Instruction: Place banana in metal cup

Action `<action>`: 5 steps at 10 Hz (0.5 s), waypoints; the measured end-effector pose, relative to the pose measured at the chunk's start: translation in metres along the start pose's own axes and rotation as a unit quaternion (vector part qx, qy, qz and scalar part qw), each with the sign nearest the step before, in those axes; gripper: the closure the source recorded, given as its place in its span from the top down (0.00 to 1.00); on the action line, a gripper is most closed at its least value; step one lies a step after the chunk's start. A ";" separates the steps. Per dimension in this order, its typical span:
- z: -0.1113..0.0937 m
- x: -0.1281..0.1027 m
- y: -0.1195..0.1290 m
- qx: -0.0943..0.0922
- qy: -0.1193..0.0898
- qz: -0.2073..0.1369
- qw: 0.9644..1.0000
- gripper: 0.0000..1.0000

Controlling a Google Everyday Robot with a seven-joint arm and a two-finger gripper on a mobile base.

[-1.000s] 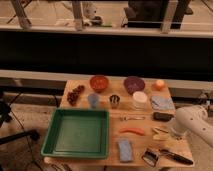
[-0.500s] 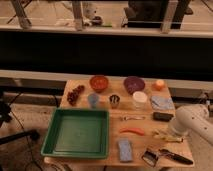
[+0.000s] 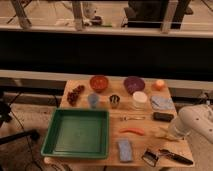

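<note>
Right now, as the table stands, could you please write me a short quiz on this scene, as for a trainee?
1. True or false: the banana already lies inside the metal cup.
2. Which thing lies between the green tray and the banana?
A) the orange-red carrot
B) the purple bowl
C) the grapes
3. The gripper is at the picture's right side. Which task thing is nearest to it?

Key
1. False: the banana is held in the gripper, well apart from the cup.
2. A.
3. The banana.
</note>
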 end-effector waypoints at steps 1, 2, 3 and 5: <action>-0.010 -0.004 0.000 0.012 -0.006 -0.006 1.000 0.00; -0.018 -0.007 0.000 0.021 -0.010 -0.010 1.000 0.00; -0.025 -0.008 0.001 0.028 -0.013 -0.014 0.999 0.00; -0.042 -0.014 0.007 0.045 -0.022 -0.026 0.998 0.00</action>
